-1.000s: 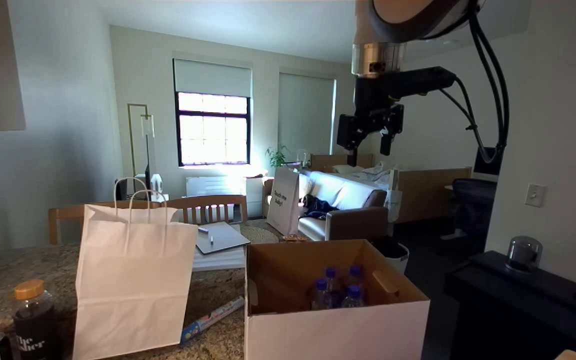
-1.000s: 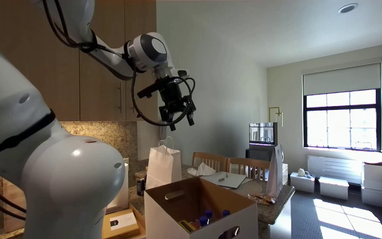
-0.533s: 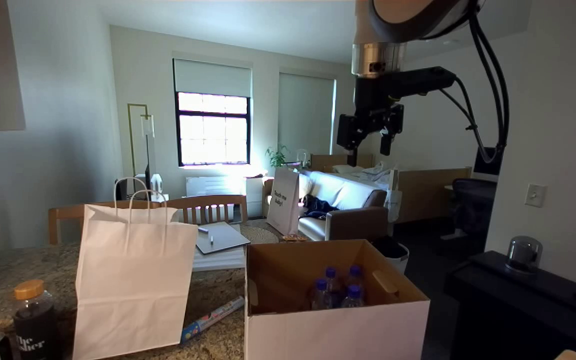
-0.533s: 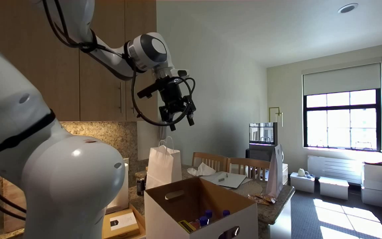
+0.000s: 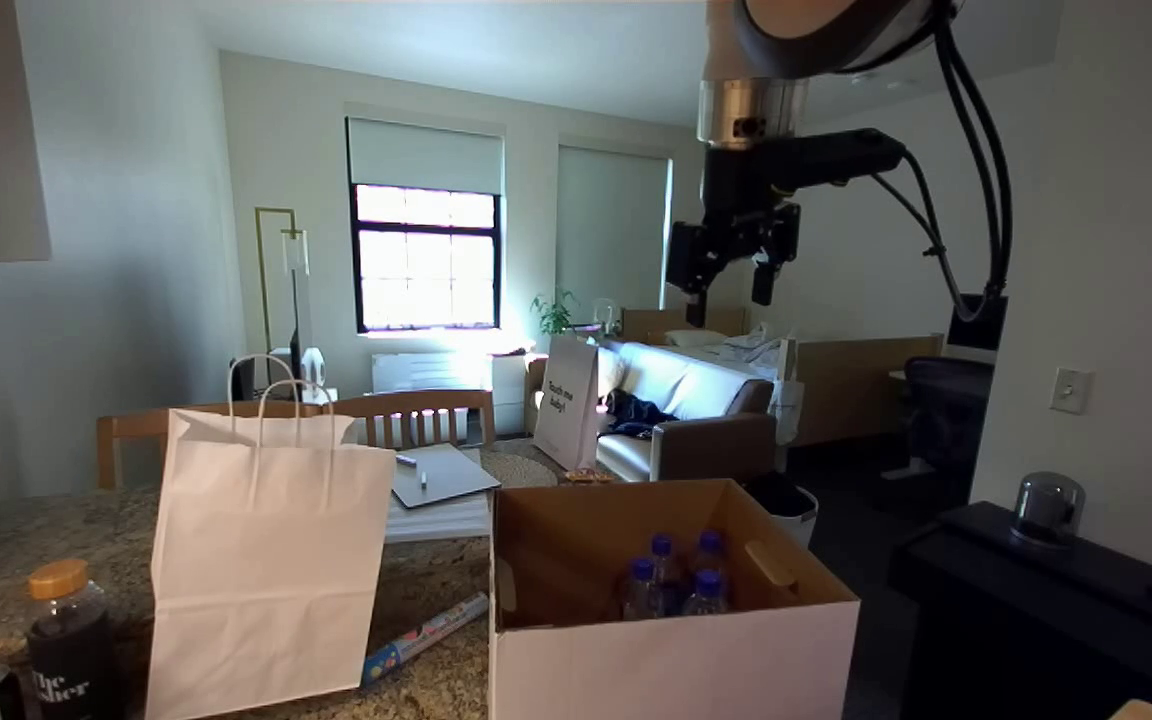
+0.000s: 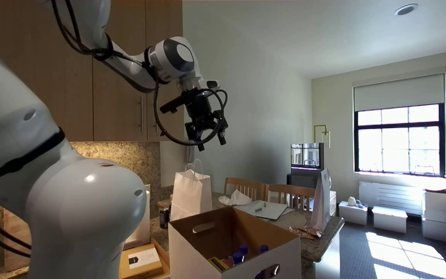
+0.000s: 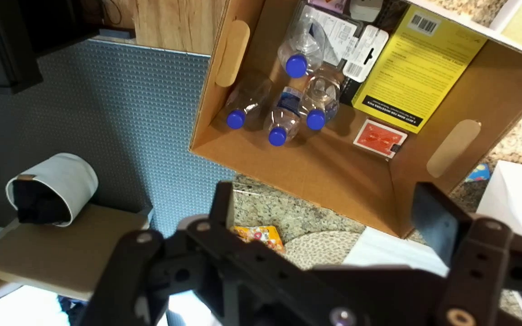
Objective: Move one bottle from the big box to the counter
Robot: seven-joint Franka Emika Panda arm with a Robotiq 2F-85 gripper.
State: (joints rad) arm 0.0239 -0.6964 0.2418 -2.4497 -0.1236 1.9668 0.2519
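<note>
The big box point(image 5: 671, 665) is brown cardboard inside and pale outside, and it stands open-topped on the speckled counter point(image 5: 431, 590). It also shows in an exterior view point(image 6: 196, 252) and the wrist view point(image 7: 333, 176). Several clear bottles with blue caps stand in it, grouped at one end; one bottle point(image 7: 283, 120) shows a blue label. Their caps show in both exterior views, on a bottle point(image 5: 706, 592) and on another bottle point(image 6: 238, 258). My gripper point(image 5: 729, 300) hangs high above the box, fingers apart and empty, also in an exterior view point(image 6: 211, 144) and the wrist view point(image 7: 326, 210).
A white paper bag point(image 5: 271, 570) stands beside the box. A patterned tube point(image 5: 426, 638) and an orange-capped bottle point(image 5: 66, 640) are near it. A yellow box point(image 7: 419, 68) and red card pack point(image 7: 380, 138) lie inside the big box. A laptop point(image 5: 446, 475) lies behind.
My gripper has shifted very slightly up and to the left in both exterior views during the last half second. The box and bottles have not moved.
</note>
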